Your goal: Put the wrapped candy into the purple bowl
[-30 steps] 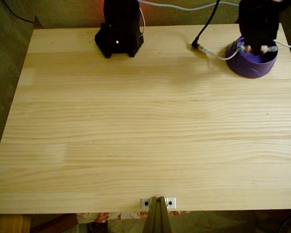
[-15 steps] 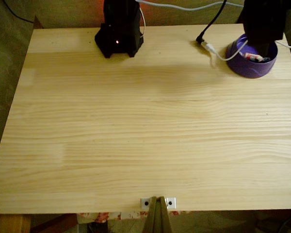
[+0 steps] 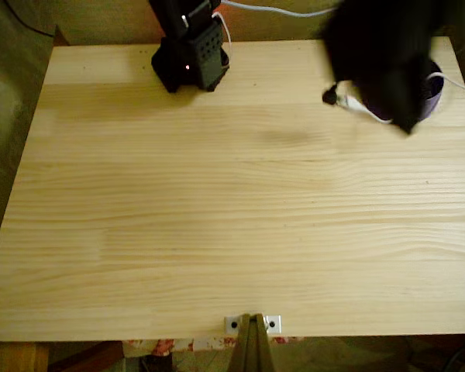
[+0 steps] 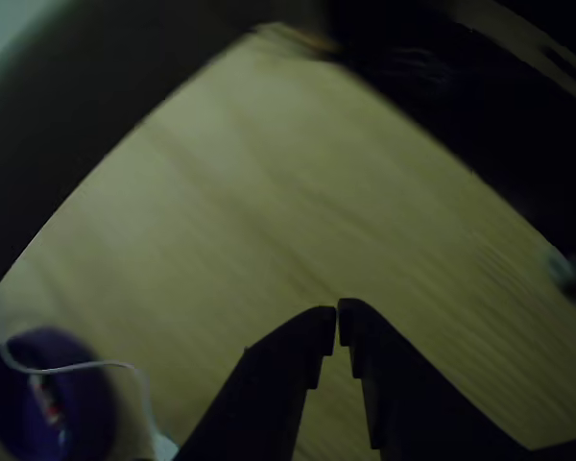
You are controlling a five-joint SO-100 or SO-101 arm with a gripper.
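At the bottom of the other view we see one gripper, its two dark fingers drawn together until only a thin slit separates the tips, and nothing sits between them. The jaws hang above bare wood and touch nothing we can make out. In the fixed view the arm is a dark, blurred mass at the top right, and there we cannot tell how the jaws stand.

Moving outward, we count one purple bowl, at the lower left corner of the other view, well apart from the fingertips. Inside it lies one wrapped candy, a small white and red shape resting against the bowl's floor. One white cable loops over the bowl's rim and runs off toward the bottom edge.

In the fixed view the bowl sits at the top right of the table, largely covered by the arm; we cannot see the candy there. The white cable lies just left of the bowl. One black arm base stands at the table's far edge, left of centre, with a small red light showing.
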